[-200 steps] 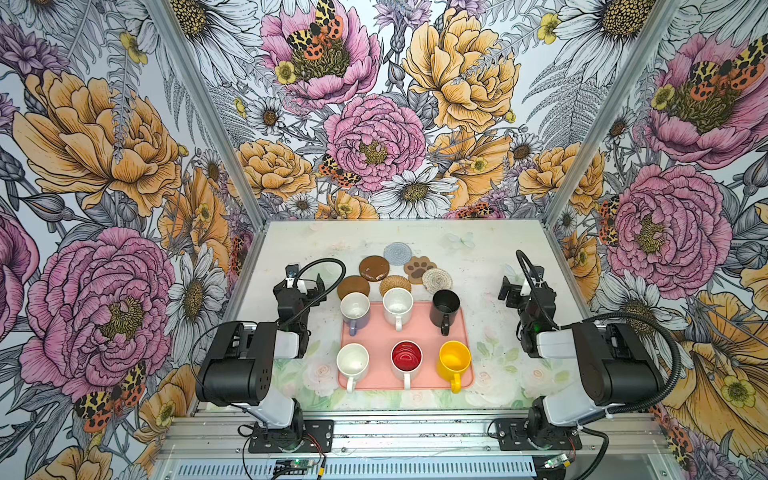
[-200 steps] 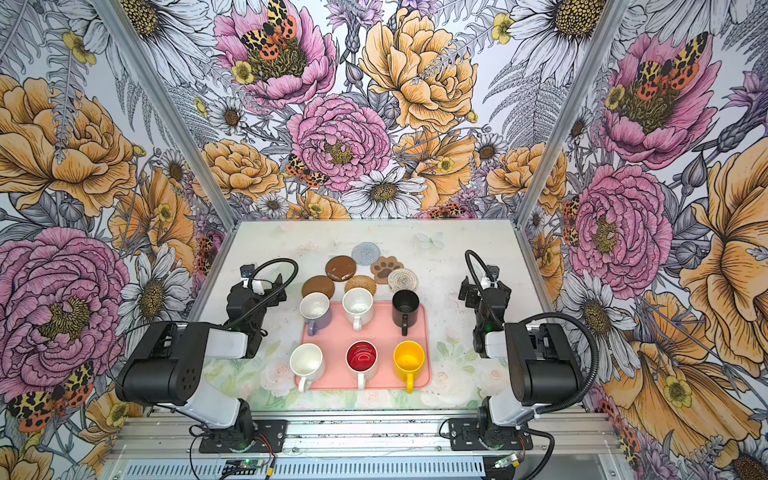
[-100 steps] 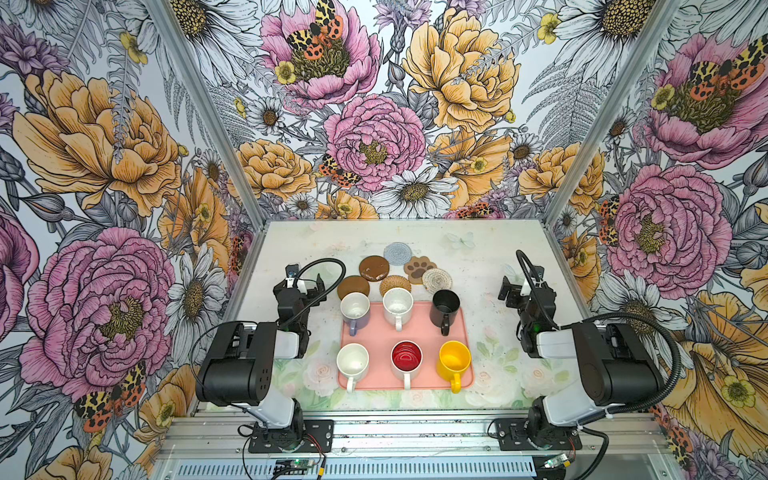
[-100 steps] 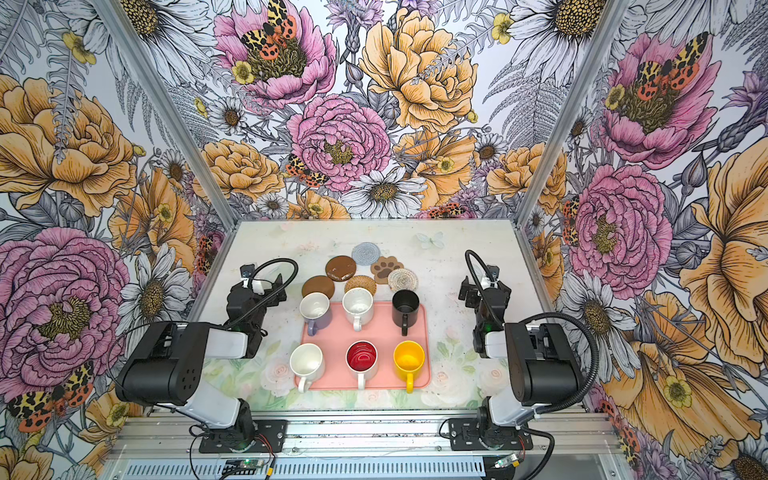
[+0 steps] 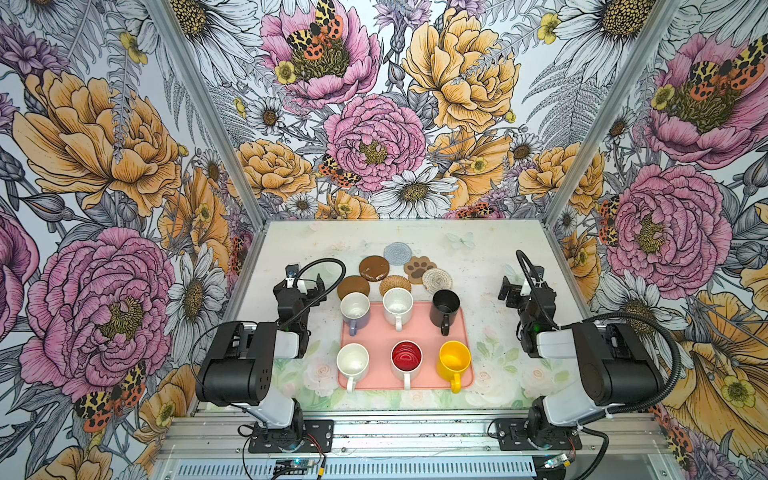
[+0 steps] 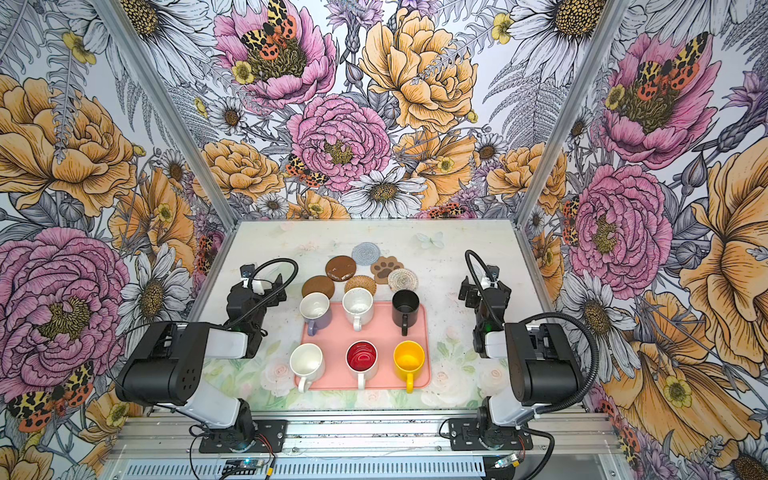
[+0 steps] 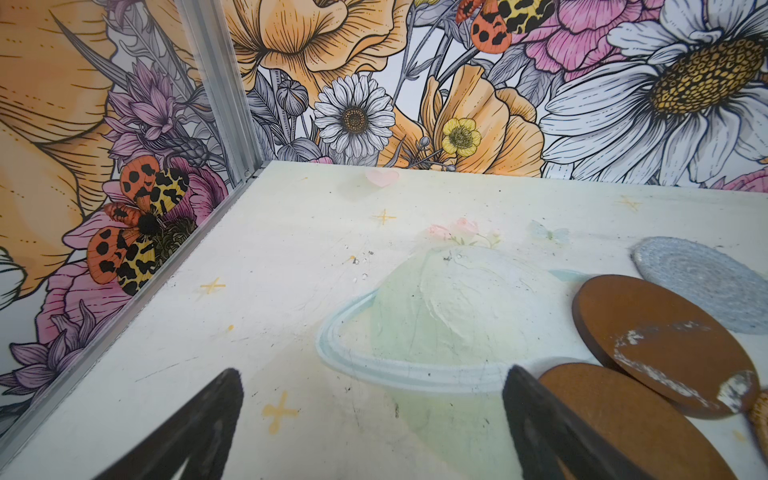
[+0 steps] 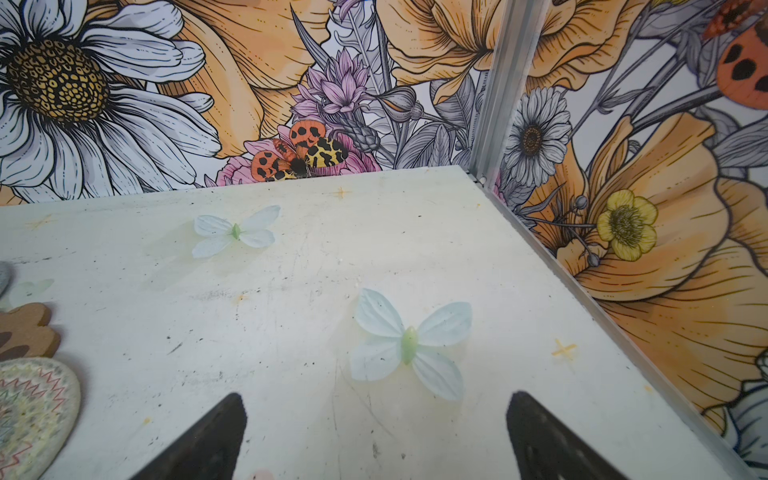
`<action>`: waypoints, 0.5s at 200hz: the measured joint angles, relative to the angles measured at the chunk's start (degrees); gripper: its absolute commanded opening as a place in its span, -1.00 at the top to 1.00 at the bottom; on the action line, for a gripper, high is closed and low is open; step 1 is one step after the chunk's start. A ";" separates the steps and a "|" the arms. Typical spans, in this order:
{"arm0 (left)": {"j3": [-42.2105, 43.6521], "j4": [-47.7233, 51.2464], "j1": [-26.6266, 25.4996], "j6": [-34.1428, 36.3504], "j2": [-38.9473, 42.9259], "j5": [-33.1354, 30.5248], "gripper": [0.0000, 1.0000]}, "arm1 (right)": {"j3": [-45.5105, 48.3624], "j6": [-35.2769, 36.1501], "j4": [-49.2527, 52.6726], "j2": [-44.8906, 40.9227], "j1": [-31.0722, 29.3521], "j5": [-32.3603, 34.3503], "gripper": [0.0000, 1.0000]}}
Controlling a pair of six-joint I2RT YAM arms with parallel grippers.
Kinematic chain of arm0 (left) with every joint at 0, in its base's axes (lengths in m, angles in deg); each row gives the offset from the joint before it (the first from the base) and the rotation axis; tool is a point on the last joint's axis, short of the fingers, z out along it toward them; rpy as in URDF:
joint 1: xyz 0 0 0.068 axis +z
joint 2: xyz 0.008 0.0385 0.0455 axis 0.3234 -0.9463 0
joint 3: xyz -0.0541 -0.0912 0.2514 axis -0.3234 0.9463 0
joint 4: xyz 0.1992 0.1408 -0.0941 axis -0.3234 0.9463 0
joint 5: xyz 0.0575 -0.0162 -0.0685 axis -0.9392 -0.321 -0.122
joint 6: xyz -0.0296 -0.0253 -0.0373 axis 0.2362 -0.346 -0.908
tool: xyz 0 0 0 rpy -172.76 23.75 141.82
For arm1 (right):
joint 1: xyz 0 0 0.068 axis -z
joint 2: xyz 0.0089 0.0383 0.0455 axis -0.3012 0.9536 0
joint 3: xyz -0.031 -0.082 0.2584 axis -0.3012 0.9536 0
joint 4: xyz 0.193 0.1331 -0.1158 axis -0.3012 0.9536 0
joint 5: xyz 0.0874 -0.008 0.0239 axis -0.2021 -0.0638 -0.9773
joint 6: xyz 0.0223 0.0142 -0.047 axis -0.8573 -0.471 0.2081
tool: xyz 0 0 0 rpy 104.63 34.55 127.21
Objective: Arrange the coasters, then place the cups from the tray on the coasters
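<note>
**Both top views.** A salmon-pink tray (image 5: 419, 336) lies on the table (image 5: 482, 249) between the two arms, towards the front edge. Six mugs stand upright on the tray in two rows of three, each handle pointing towards the robot bases.
- **Far row, left to right:** lavender mug (image 5: 355, 309), white speckled mug (image 5: 397, 305), black mug (image 5: 445, 307).
- **Near row, left to right:** plain white mug (image 5: 352, 361), red-lined white mug (image 5: 406, 357), yellow mug (image 5: 453, 361).

No mug stands on a coaster. The six coasters lie in a tight cluster on the table just beyond the tray's far edge. The grey-blue woven coaster (image 5: 397, 253) lies farthest back. The worn brown disc (image 5: 374, 268) and the paw-shaped coaster (image 5: 419, 268) flank it. Nearest the tray are the second brown disc (image 5: 353, 286), the tan rattan coaster (image 5: 395, 284) and the pale woven coaster (image 5: 437, 279). The far-row mugs partly hide the second brown disc and the rattan coaster.

**Left wrist view.** The left gripper (image 7: 374, 374) is spread wide and holds nothing. Bare table shows between its fingers, and the brown discs lie just beside one fingertip. The worn disc's edge overlaps the second disc.

**Right wrist view.** The right gripper (image 8: 376, 399) is likewise spread wide and empty, over bare table printed with pale butterflies. It is well apart from the coasters. Only the paw-shaped, pale woven and grey-blue coasters show, at the edge of this view.
</note>
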 measured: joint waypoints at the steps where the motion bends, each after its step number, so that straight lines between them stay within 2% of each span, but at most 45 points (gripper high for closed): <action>1: 0.00 0.00 0.00 0.00 0.00 0.00 -0.98 | 0.00 0.02 0.00 0.00 0.00 0.00 -0.99; 100: 0.00 0.00 0.00 0.00 0.00 0.00 -0.98 | 0.00 0.26 0.00 0.00 -0.13 -0.07 -0.97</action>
